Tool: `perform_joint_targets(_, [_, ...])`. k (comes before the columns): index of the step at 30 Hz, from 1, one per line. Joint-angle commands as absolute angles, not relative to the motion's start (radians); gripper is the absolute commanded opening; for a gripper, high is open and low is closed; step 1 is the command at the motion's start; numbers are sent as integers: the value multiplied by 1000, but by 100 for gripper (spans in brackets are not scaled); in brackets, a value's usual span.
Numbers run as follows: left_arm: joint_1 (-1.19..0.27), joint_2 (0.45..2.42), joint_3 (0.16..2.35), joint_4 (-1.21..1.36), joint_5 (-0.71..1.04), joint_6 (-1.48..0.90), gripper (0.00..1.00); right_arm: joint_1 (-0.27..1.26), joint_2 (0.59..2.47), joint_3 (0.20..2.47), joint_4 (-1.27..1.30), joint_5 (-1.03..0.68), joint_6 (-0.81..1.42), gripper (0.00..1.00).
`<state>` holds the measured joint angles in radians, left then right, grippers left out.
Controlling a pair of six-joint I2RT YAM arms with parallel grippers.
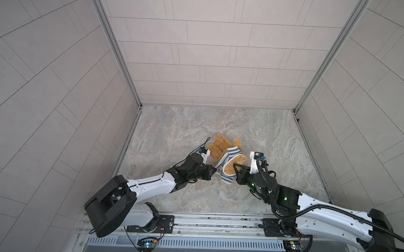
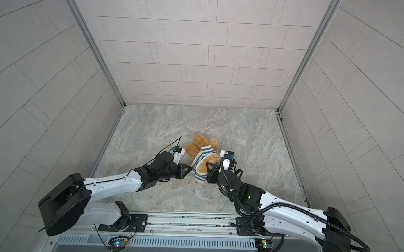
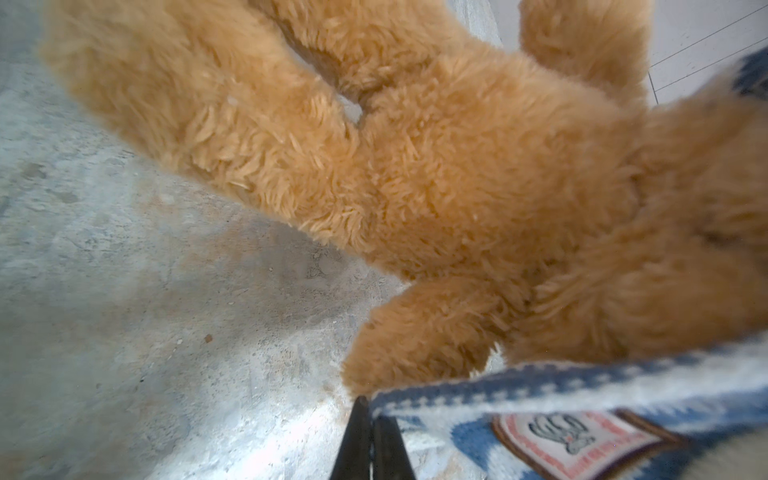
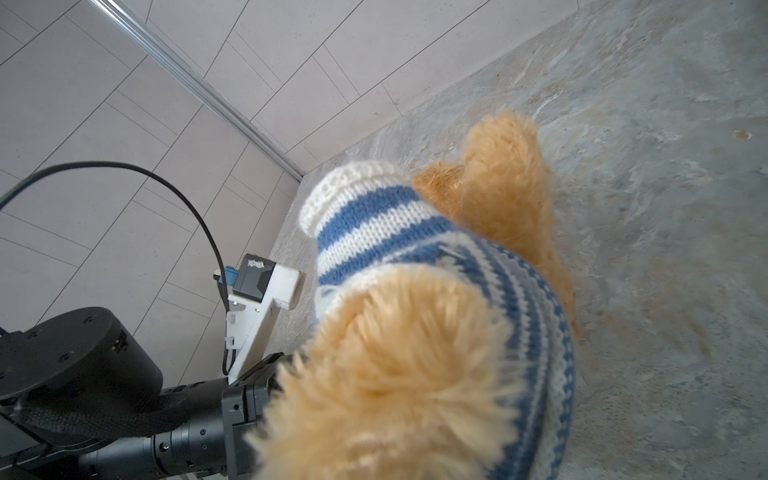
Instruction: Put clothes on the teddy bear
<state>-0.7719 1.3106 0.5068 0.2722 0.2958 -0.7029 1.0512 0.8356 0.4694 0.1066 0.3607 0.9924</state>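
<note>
On counter [image 1: 196,126], teddy bear [image 1: 218,147] lies head end inside striped shirt [image 1: 227,178], legs out beyond it. Clamped on shirt's opposite edges: left claw [image 1: 213,171], right claw [image 1: 236,167]. Risk: stretched knit slips a grip, or pull drags bear along.

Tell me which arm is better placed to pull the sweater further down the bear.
Left, probably. The left pincer is shut on the sweater hem, beside the bear's uncovered body and legs. The right pincer sits across the sweater; what it holds is unclear.
</note>
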Motion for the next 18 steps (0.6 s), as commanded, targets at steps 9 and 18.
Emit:
perform_joint_targets(9, [-978, 1260, 511, 353, 303, -816, 0, 1063, 905, 501, 246, 452, 1030, 0])
perform_joint_targets(18, [-863, 1400, 469, 293, 213, -793, 0, 1068, 853, 494, 268, 429, 1064, 0])
